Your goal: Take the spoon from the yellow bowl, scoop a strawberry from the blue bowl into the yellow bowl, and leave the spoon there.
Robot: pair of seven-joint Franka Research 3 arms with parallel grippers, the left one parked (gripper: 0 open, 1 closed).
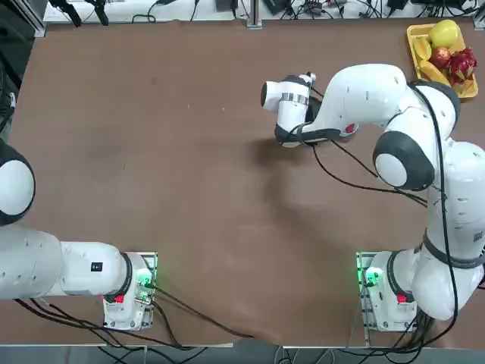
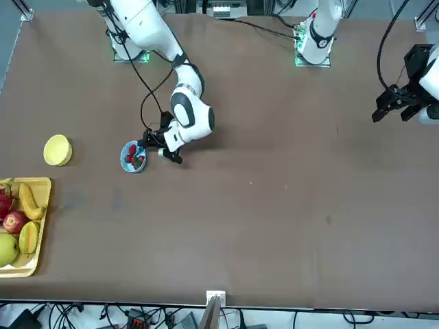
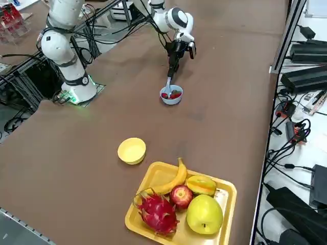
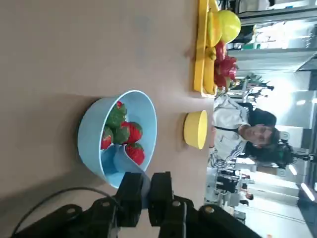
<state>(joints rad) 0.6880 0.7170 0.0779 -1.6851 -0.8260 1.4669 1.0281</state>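
Top view, fruit tray point(image 1: 417, 54): my landmark, yellow, rectangular, on the table point(image 1: 189, 152) at the far right from the arm bases.
Top view, right arm point(image 1: 447, 220): reaches out over the table, its wrist end left of the tray and a little nearer the bases.

Front view, yellow bowl point(image 2: 57, 150): just beside the tray, on its robot-facing side, apart from it.
Front view, blue bowl point(image 2: 125, 166): farther from the tray than the yellow bowl, strawberries point(image 2: 129, 158) inside.
Front view, right gripper point(image 2: 143, 142): at the blue bowl, well apart from the tray.

Right side view, spoon point(image 3: 167, 88): well apart from the tray, hanging down from the right gripper into the blue bowl, tilted.
Right side view, tray load: banana point(image 3: 173, 182), red apple point(image 3: 181, 196), dragon fruit point(image 3: 157, 212), green fruit point(image 3: 204, 214), cut yellow-orange fruit point(image 3: 201, 185).

Right wrist view, fingers: pinching the spoon's handle between them.
Right wrist view, spoon tip: inside the blue bowl, against a strawberry, well apart from the tray.
Right wrist view, strawberries: red with green leaves, bunched in the blue bowl.
Right wrist view, person point(image 4: 233, 126): beyond the tray, pale patterned top, dark strap.
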